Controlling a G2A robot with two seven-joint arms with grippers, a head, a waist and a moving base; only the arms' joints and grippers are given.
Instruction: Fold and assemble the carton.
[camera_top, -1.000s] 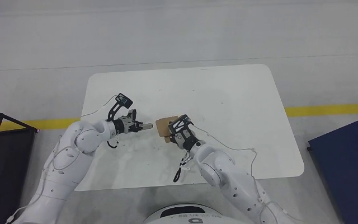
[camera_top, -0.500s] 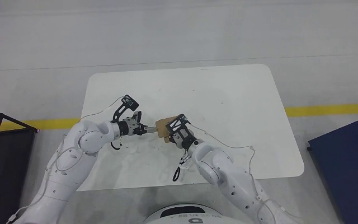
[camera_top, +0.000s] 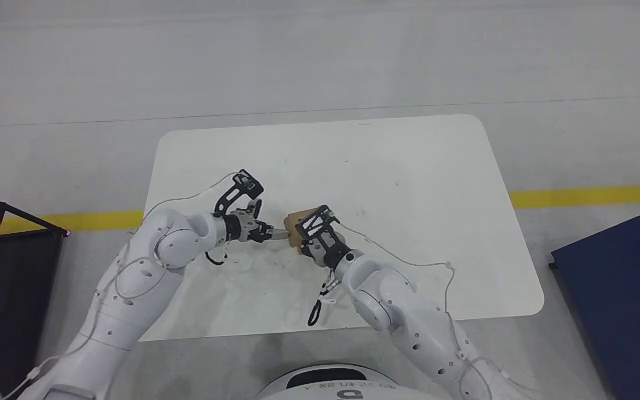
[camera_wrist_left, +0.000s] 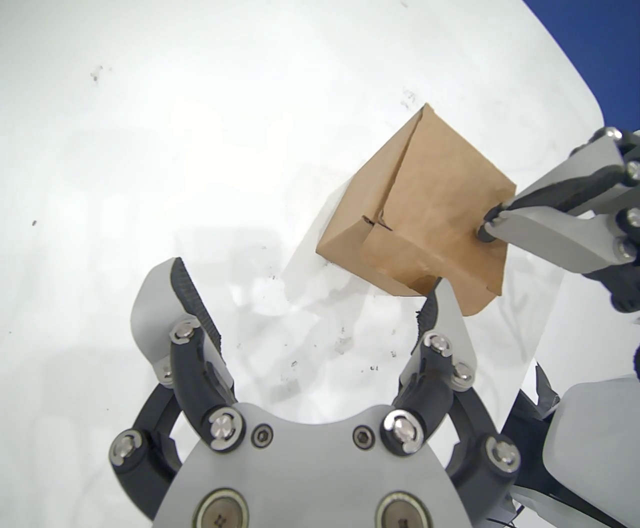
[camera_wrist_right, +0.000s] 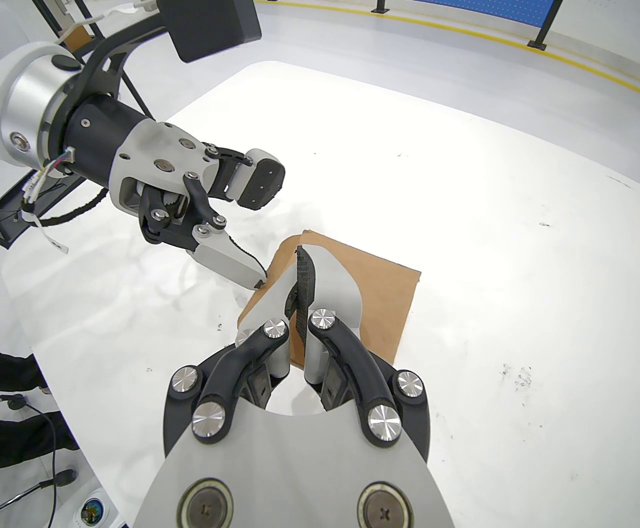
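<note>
A small brown carton (camera_top: 295, 224) (camera_wrist_left: 425, 220) (camera_wrist_right: 380, 300), partly folded into a box shape, rests near the middle of the white table (camera_top: 420, 190). My right gripper (camera_top: 316, 229) (camera_wrist_right: 300, 270) is shut, and its joined fingertips (camera_wrist_left: 492, 225) press on the carton's upper panel. My left gripper (camera_top: 270, 232) (camera_wrist_left: 305, 295) stands open on the carton's other side. One finger (camera_wrist_left: 442, 310) touches the loose flap at the carton's lower edge, and the other finger (camera_wrist_left: 170, 300) hangs over bare table. In the right wrist view the left gripper (camera_wrist_right: 260, 232) has one fingertip at the carton's corner.
A black cable (camera_top: 320, 300) hangs from the right arm over the table, near the front edge. Free table lies beyond and to the right of the carton. On the floor, a dark blue thing (camera_top: 605, 290) sits at the right and a black frame (camera_top: 25, 225) at the left.
My left gripper has moved right across the table and now touches the carton. The right gripper has stayed pressed on the carton, which looks more closed up.
</note>
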